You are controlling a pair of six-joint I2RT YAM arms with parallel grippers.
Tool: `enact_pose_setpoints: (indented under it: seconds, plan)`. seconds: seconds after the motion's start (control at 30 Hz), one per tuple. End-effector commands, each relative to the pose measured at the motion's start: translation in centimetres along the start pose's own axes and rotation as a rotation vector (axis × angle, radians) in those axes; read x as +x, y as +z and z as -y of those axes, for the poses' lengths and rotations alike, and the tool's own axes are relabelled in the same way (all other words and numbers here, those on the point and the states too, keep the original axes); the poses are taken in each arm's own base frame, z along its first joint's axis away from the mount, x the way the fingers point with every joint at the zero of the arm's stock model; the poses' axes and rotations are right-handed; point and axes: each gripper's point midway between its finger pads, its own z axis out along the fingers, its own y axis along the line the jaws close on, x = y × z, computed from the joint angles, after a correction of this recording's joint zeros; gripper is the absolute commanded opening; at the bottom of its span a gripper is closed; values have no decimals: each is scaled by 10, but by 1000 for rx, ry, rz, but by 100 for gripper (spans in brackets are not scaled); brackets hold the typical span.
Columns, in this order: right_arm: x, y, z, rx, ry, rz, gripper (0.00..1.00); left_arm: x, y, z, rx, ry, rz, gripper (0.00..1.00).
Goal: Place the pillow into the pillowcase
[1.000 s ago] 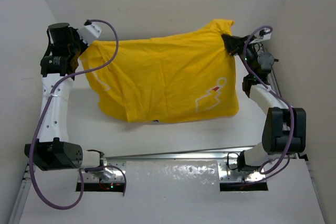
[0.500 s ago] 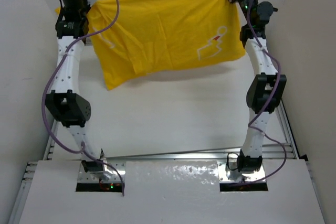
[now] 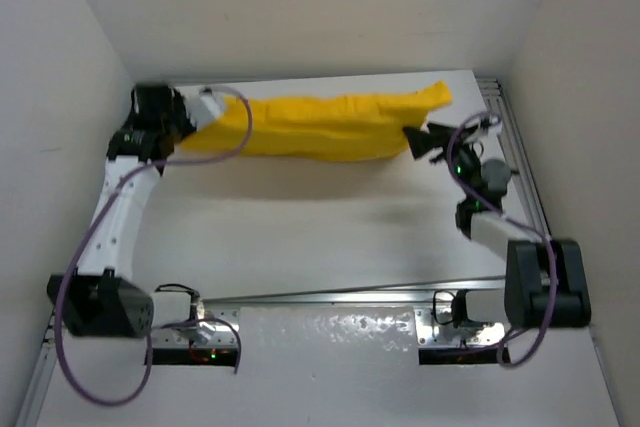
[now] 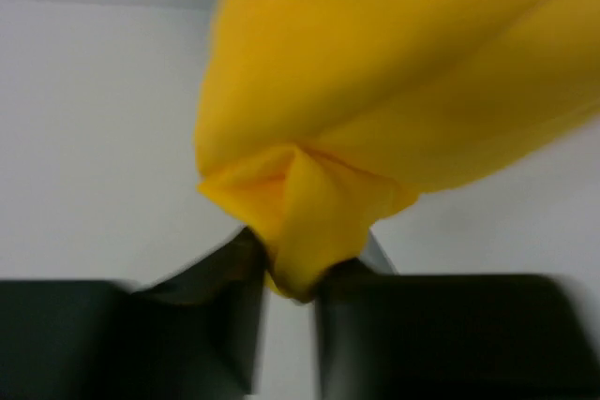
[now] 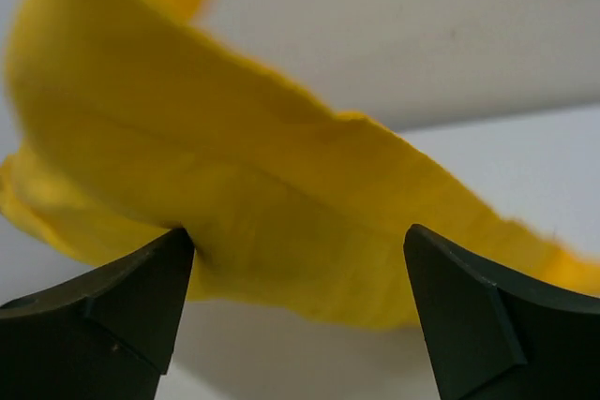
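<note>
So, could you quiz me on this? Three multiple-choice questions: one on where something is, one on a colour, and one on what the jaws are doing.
1. Where is the pillowcase?
A. Beside the arm bases at the near edge
B. Stretched along the far side of the table, between the two arms' ends
C. Hanging over the table's right edge

2. What colour is the pillowcase?
A. Yellow
B. Blue
C. Green

3. How do the left jaws stand?
A. Wide open, away from the fabric
B. Shut on a bunched bit of the pillowcase
C. Holding a white cup

Answers:
1. B, as the top view shows it lying long and narrow near the far wall.
2. A, since all three views show bright yellow fabric.
3. B, as the left wrist view shows a fold of fabric pinched between them.
</note>
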Motion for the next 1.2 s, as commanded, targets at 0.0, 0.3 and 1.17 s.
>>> enact_pose_setpoints:
  seconds: [0.0, 0.3, 1.17]
  plan:
    - [-31, -55, -32, -18, -77, 225, 91, 84, -58, 140, 494, 270, -143, 32]
    - [-44, -128, 27, 592, 238, 287, 99, 201, -151, 151, 336, 396, -565, 100]
    - [190, -74, 60, 525, 401, -657, 62, 43, 133, 159, 411, -716, -277, 78]
